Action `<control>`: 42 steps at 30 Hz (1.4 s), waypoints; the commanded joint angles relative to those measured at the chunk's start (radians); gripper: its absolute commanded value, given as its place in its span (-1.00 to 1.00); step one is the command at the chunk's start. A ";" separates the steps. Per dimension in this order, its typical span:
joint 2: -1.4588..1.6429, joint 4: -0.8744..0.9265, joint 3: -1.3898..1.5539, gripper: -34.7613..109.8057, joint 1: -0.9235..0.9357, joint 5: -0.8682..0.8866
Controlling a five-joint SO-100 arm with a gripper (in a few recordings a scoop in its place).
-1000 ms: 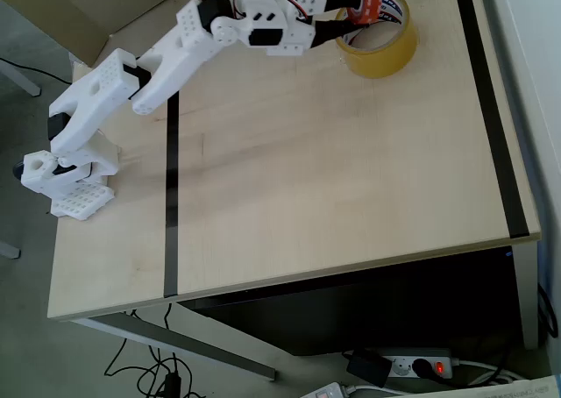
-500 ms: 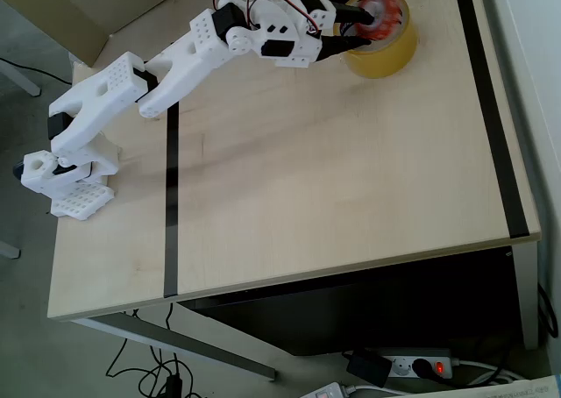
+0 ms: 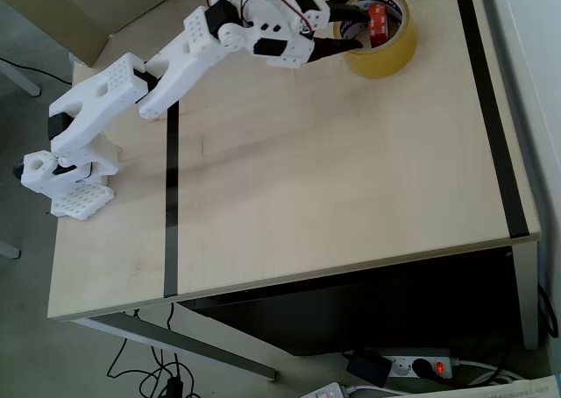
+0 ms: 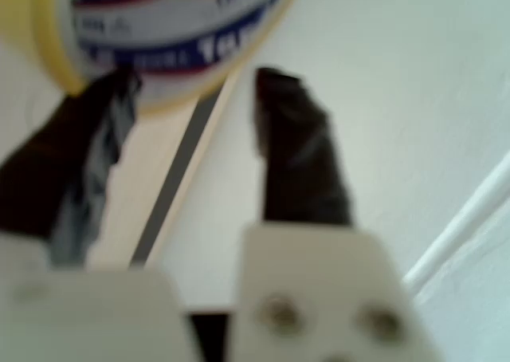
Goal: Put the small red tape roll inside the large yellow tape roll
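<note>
Change since half a second ago: the small red tape roll [image 3: 378,19], then held at the fingertips over the rim of the yellow ring, now sits lower, within the ring's opening; the arm's wrist has shifted slightly down in the overhead view.

Overhead view, left to right:

- Arm base [image 3: 66,174]: white, printed, mounted at the table's left edge.
- Black tape line [image 3: 170,205]: runs from the far side to the near side across the left part of the table [image 3: 333,179], a pale wood top.
- Arm links: white, reaching from the base up and right toward the far edge.
- Gripper [image 3: 358,26]: black fingers, spread apart, nothing clasped between them; the tips lie at the left rim of the yellow ring, just beside the red roll.
- Large yellow tape roll [image 3: 383,59]: lies flat at the table's far edge; serves as the container. Contents: the small red tape roll, inside the core opening, toward the far side, resting apart from the finger pads as far as can be told.
- Second black tape line [image 3: 491,109]: along the right part of the table.
- Power strip [image 3: 419,364]: on the floor below the near edge, red switch lit.

Wrist view, left to right:

- Left finger [image 4: 72,163]: dark, blurred, its tip touching or just under the yellow roll's rim; which, cannot be told.
- Yellow roll's white core [image 4: 171,19] with red and blue print, at top.
- Right finger [image 4: 299,155]: dark, well apart from the left, with open gap between.
</note>
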 commanded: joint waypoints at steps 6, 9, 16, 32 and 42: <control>0.393 0.364 -0.115 -0.52 0.109 -0.003; 0.505 0.538 -0.112 -0.52 0.126 -0.003; 0.953 0.676 0.325 -0.52 0.209 0.060; 2.175 -0.278 2.344 -0.52 0.252 0.175; 2.511 -0.279 2.750 -0.52 0.316 0.207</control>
